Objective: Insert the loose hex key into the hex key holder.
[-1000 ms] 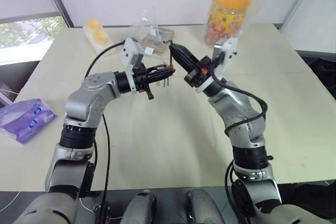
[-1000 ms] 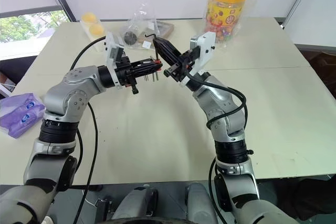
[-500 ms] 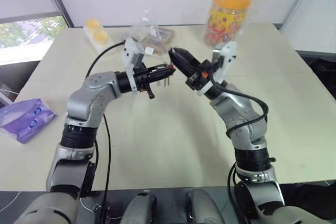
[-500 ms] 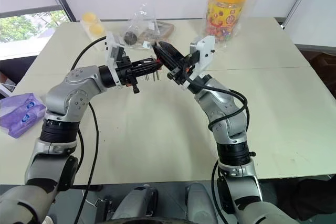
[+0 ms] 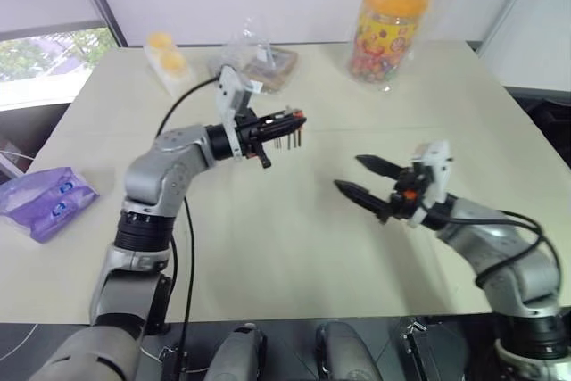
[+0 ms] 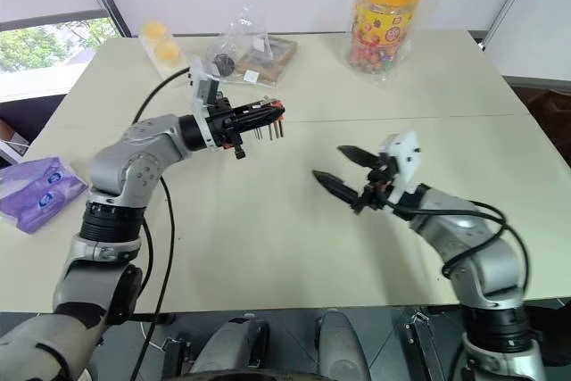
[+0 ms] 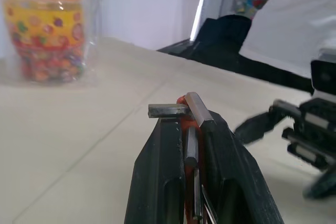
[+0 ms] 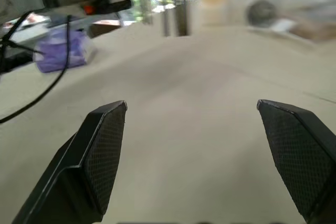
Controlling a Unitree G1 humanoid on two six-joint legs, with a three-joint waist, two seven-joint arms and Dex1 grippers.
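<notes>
Left gripper (image 5: 287, 124) jaws pinch the red plastic holder (image 7: 185, 145) above the matte beige tabletop (image 5: 294, 229); dark steel keys (image 5: 287, 138) hang from it like prongs. Right gripper (image 5: 364, 178) jaws spread wide, textured black pads (image 8: 102, 153) bare. Can't tell the loose key apart.

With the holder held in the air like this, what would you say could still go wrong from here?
1. The left gripper holds the red holder above the table; a slip would drop it.
2. One key juts sideways at the holder's tip and may not be fully seated, so it could fall out.
</notes>
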